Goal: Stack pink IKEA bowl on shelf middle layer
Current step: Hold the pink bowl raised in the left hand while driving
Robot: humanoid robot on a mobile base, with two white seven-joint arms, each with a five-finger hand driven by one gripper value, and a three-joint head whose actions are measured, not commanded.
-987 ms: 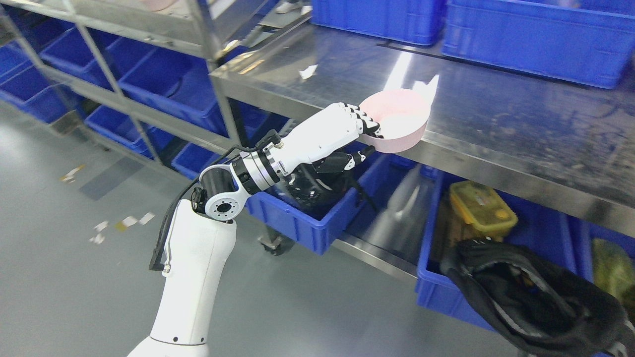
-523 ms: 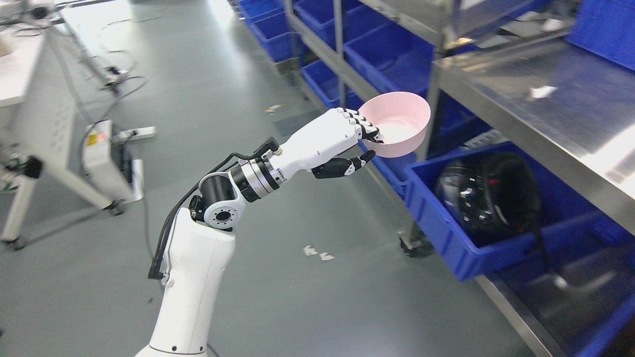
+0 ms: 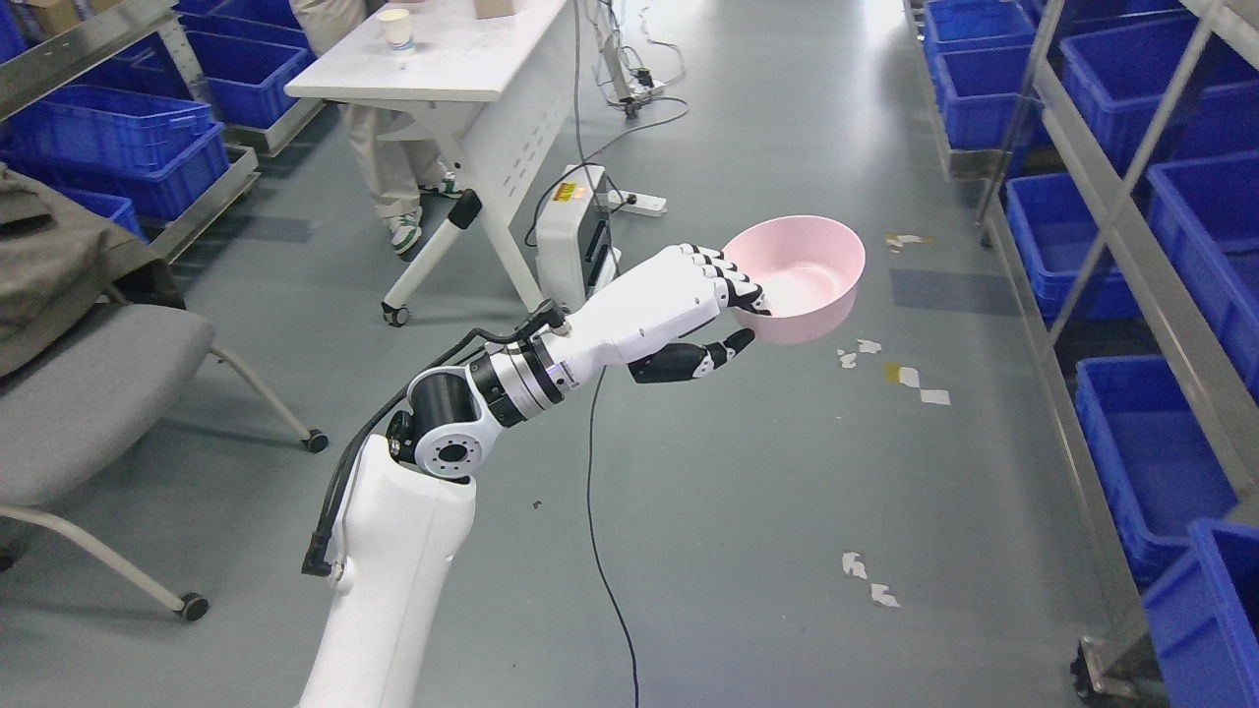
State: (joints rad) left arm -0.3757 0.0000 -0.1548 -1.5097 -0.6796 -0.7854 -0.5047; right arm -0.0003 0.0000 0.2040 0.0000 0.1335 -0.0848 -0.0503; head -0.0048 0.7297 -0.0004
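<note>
- I am gripping the pink bowl in my left hand, fingers hooked over its near rim, thumb beneath, carrying it upright over open floor.
- I am keeping it level while turning.
- The shelf of blue bins at the right edge needs clearance.

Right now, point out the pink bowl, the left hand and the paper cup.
pink bowl [image 3: 809,270], head view, on its inner wall.
left hand [image 3: 679,305], head view, on the white back of the hand.
paper cup [image 3: 396,29], head view, on its side wall.
</note>
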